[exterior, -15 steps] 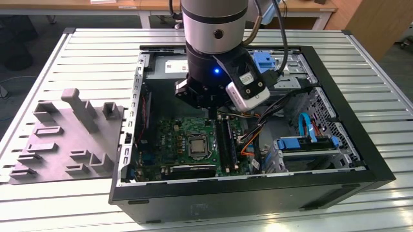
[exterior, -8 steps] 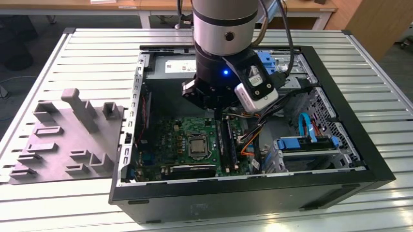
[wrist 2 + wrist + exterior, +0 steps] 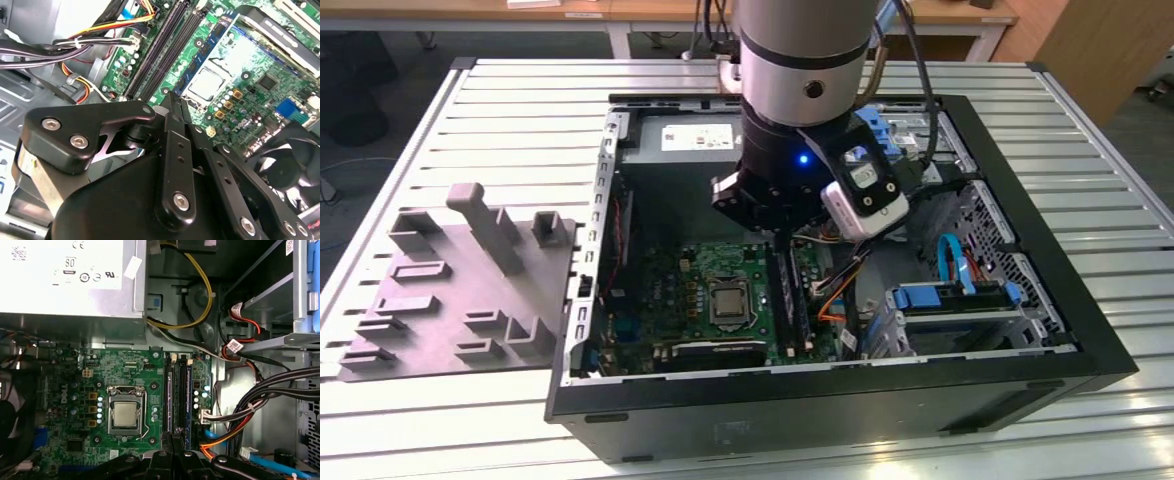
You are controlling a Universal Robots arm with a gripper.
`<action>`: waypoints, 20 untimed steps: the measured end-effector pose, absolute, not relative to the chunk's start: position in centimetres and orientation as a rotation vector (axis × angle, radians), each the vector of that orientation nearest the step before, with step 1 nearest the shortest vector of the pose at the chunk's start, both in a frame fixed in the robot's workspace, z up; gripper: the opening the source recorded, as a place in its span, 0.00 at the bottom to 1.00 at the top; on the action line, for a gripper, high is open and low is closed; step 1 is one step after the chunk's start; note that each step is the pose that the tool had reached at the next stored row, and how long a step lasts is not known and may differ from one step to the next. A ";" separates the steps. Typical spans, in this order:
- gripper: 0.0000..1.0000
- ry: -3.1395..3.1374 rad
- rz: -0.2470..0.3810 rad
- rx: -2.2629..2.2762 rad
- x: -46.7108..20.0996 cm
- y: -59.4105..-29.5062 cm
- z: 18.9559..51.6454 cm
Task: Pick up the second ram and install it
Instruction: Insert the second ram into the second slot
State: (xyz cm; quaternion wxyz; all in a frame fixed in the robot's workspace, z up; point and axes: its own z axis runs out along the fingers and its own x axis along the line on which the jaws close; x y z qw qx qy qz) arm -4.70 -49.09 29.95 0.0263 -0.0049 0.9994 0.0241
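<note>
End effector [image 3: 172, 436], fingers together, hangs over memory slots [image 3: 176, 390] just beside CPU socket [image 3: 124, 414]; skewed push risks jammed slot, flexed motherboard [image 3: 125, 365].

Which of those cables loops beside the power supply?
The yellow cable, arcing beside the grey power supply; the orange cable and black bundle run along the motherboard's edge.

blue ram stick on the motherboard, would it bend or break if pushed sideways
Probably stiff, not floppy: the blue ram stick looks like a thin flat board standing on edge on the motherboard. Likely light, being so thin. A sideways push could crack it.
</note>
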 end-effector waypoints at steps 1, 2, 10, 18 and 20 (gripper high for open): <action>0.11 3.088 0.074 -0.015 -4.7 -49.1 29.8; 0.11 3.088 0.075 -0.015 -4.7 -49.1 29.6; 0.11 3.088 0.074 -0.005 -4.5 -49.1 28.3; 0.11 3.089 0.074 0.012 -3.7 -49.1 27.3; 0.11 3.088 0.074 0.021 -3.7 -49.1 27.0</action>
